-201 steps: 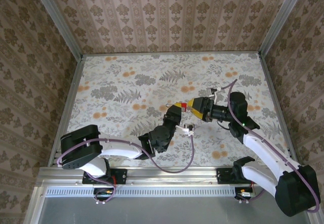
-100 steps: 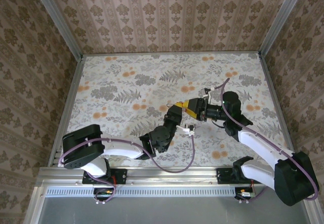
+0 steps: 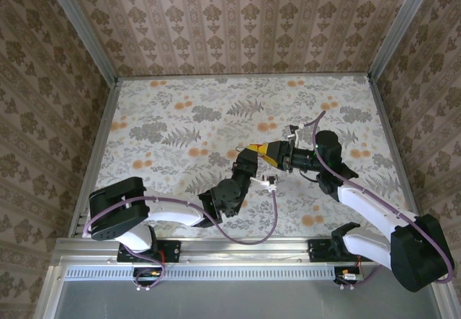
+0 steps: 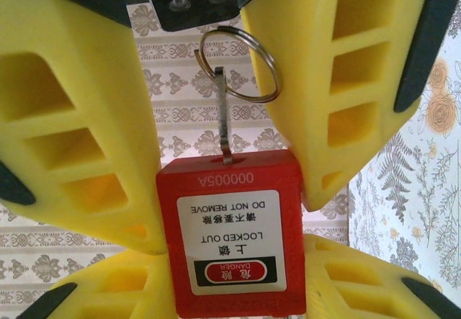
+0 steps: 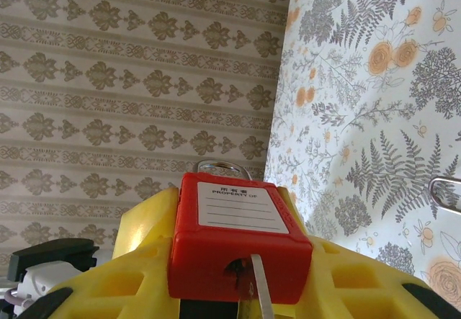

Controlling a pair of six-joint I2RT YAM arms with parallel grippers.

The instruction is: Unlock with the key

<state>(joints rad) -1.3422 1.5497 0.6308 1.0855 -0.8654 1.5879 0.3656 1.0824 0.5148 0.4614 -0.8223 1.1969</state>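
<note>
Red lockout padlock (image 4: 238, 247): clamped by left gripper (image 4: 234, 286). Key (image 4: 225, 128): inserted, flanked by half-closed right gripper (image 5: 241, 290), grip unconfirmable; to be pinched squarely before turning.

The padlock (image 4: 230, 236) is red with a white label, and the key (image 4: 224, 128) and its ring (image 4: 274, 70) are silver. The fingers (image 4: 79, 132) beside it are yellow with black edges. The table (image 3: 180, 110) is pale with grey ferns and orange flowers, and the walls (image 3: 238, 24) have brown-and-cream leafy stripes.
</note>
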